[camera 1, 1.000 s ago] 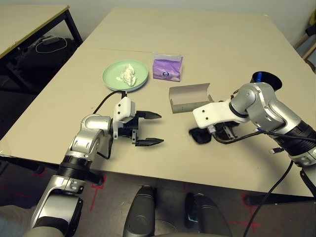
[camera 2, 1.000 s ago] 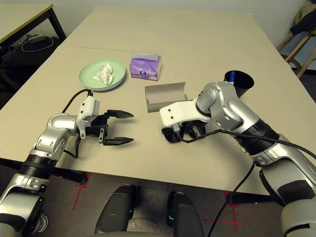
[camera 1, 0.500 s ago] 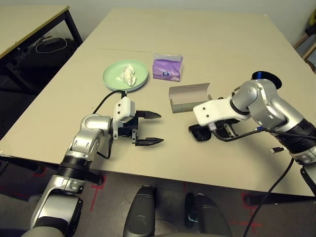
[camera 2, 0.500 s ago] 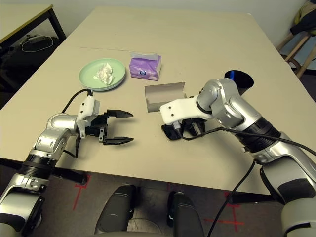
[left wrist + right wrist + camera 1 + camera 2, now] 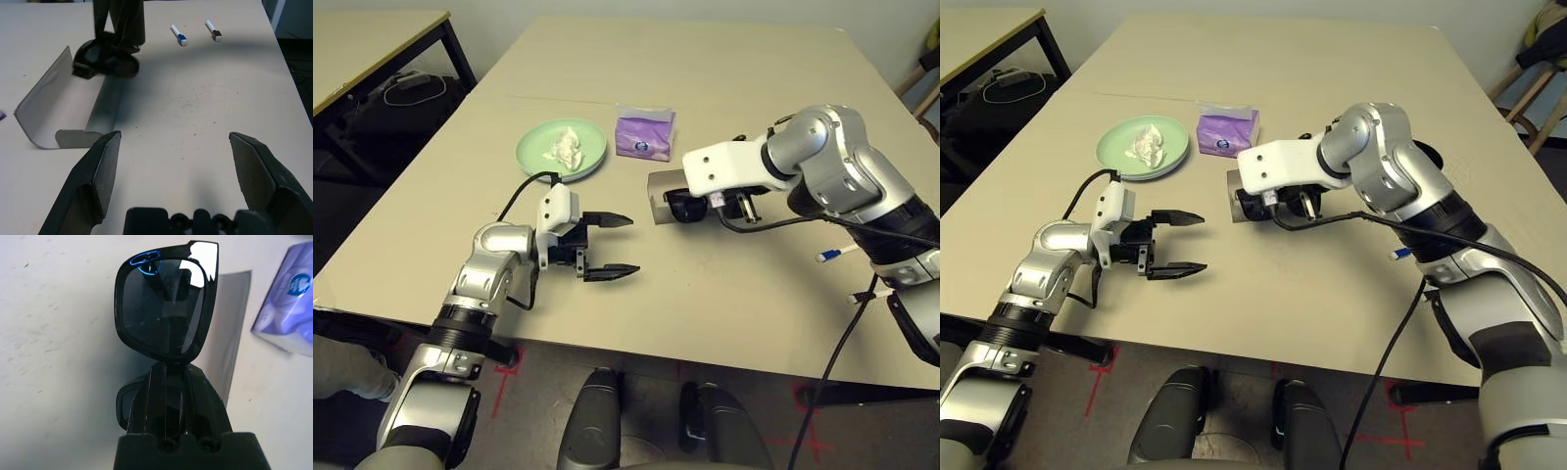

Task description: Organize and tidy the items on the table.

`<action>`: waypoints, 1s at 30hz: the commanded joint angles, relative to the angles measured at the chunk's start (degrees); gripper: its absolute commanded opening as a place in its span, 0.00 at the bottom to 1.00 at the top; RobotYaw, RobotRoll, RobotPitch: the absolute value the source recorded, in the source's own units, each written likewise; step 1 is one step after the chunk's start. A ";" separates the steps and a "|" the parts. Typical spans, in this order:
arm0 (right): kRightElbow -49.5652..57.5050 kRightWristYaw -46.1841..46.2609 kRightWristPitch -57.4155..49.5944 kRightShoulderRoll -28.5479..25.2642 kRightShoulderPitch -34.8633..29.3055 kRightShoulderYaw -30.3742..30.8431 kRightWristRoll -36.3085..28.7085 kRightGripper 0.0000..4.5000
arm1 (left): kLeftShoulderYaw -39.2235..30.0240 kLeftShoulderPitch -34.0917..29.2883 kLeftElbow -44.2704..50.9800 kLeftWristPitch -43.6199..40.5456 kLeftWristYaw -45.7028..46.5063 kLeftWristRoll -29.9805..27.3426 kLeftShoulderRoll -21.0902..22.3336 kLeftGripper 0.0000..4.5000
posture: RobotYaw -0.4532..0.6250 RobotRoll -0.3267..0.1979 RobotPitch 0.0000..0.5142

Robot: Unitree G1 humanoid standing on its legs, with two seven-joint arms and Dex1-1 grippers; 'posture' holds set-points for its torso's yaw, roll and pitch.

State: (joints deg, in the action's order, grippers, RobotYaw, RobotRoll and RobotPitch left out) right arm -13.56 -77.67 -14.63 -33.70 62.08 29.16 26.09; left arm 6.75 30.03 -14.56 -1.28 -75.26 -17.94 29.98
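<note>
We see the right gripper (image 5: 168, 377) clenched on the black plastic sunglasses (image 5: 164, 308), holding them just above the open grey-brown oblong glasses case (image 5: 68, 112) in the middle of the light beige table (image 5: 724, 88). The left gripper (image 5: 609, 245) hovers released at the near left, holding nothing. On the far left, a crumpled white tissue (image 5: 566, 147) lies on the pale green round plate (image 5: 536, 155), beside the purple tissue pack (image 5: 644, 134).
</note>
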 commanded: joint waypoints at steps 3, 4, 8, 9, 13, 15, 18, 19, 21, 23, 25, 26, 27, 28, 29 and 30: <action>-6.93 4.70 2.38 2.78 2.21 2.01 2.99 0.08 | -0.65 -0.45 0.78 -0.55 0.14 -0.34 0.98 1.00 | 0.68 0.62 0.18; -8.68 5.89 2.99 3.44 2.72 2.28 3.59 0.08 | -0.69 -0.53 0.85 -0.62 0.20 -0.36 1.08 1.00 | 0.68 0.62 0.18; -14.14 8.87 4.99 5.41 4.35 2.55 4.72 0.08 | -0.75 -0.83 1.45 -0.98 0.53 -0.45 1.17 1.00 | 0.68 0.62 0.18; -15.39 9.53 5.59 5.74 4.67 2.58 5.02 0.08 | -0.77 -0.91 1.65 -1.09 0.62 -0.45 1.17 1.00 | 0.68 0.62 0.18; -19.29 11.30 7.61 6.73 5.66 2.69 5.96 0.08 | -1.04 -1.52 2.58 -1.57 0.78 -0.51 1.35 1.00 | 0.69 0.62 0.19; -21.49 12.74 8.70 7.27 6.27 2.87 6.81 0.08 | -1.18 -1.78 2.95 -1.83 0.85 -0.48 1.46 1.00 | 0.69 0.62 0.19; -23.92 14.18 9.86 8.08 6.96 2.90 7.68 0.08 | -1.28 -2.05 3.46 -2.19 1.01 -0.48 1.54 1.00 | 0.69 0.62 0.19; -24.49 14.51 10.12 8.35 7.11 2.91 7.90 0.08 | -1.30 -2.12 3.64 -2.29 1.08 -0.49 1.55 1.00 | 0.69 0.62 0.19; -25.80 15.29 10.72 8.82 7.38 2.95 8.35 0.08 | -1.24 -2.13 3.90 -2.49 1.27 -0.45 1.50 1.00 | 0.69 0.62 0.19; -27.39 16.21 11.32 9.29 7.69 2.98 8.76 0.08 | -1.16 -2.07 4.11 -2.67 1.52 -0.40 1.38 1.00 | 0.69 0.62 0.19; -28.59 16.77 11.59 9.90 8.01 2.90 9.00 0.08 | -1.28 -2.18 4.51 -2.99 1.75 -0.55 1.34 1.00 | 0.70 0.62 0.20; -29.06 16.93 11.71 10.17 8.12 2.85 9.06 0.08 | -1.32 -2.27 4.70 -3.12 1.85 -0.59 1.34 1.00 | 0.70 0.62 0.20; -29.44 17.04 11.80 10.41 8.21 2.80 9.11 0.08 | -1.35 -2.36 4.85 -3.21 1.91 -0.63 1.38 1.00 | 0.70 0.62 0.20; -29.82 17.14 11.93 10.62 8.28 2.75 9.18 0.08 | -1.35 -2.44 4.98 -3.27 1.98 -0.64 1.42 1.00 | 0.70 0.62 0.20; -30.25 17.29 12.10 10.80 8.34 2.72 9.26 0.08 | -1.36 -2.53 5.12 -3.35 2.07 -0.65 1.45 1.00 | 0.70 0.62 0.20; -30.61 17.34 12.21 10.95 8.39 2.71 9.29 0.08 | -1.39 -2.60 5.24 -3.43 2.16 -0.68 1.47 1.00 | 0.71 0.62 0.20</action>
State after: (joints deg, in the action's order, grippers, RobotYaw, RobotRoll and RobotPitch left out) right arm -43.26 -60.66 -2.87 -22.97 69.44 31.19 35.05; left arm 5.50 28.35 -10.75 -4.26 -73.07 -18.10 30.86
